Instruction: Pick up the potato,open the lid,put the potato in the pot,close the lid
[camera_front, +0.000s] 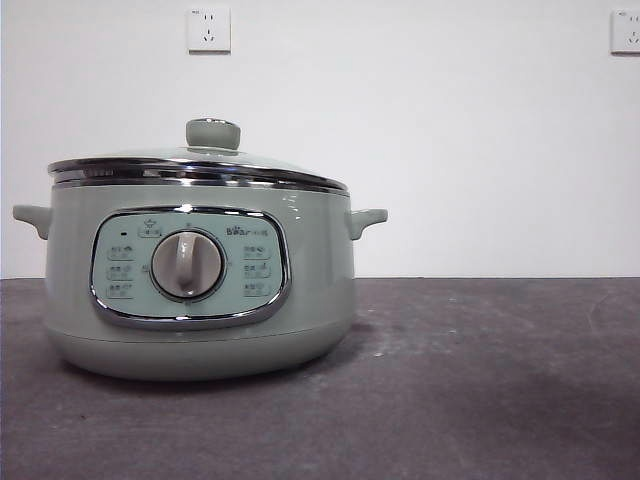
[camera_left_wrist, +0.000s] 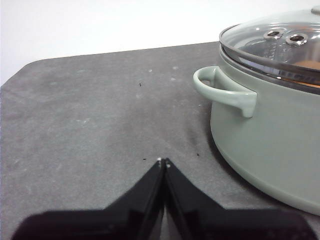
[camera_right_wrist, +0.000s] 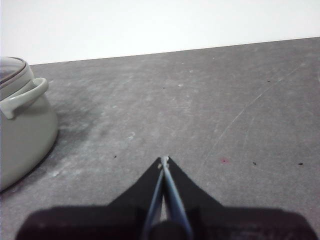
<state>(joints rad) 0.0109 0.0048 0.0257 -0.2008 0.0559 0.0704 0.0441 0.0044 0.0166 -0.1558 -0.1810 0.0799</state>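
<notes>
The pot (camera_front: 200, 290) sits left of centre in the front view, lid (camera_front: 200, 165) seated, potato (camera_left_wrist: 306, 66) inside (an orange patch under glass); left gripper (camera_left_wrist: 163, 161) and right gripper (camera_right_wrist: 164, 159) are pressed together, empty, so little risk remains beyond bumping the lid

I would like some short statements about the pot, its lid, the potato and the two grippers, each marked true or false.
1. The lid sits on the pot. True.
2. The potato lies on the table. False: something orange-brown shows through the glass, inside the pot.
3. The left gripper holds the lid's knob. False: it is shut on nothing, beside the pot.
4. The right gripper is shut and empty. True.
</notes>
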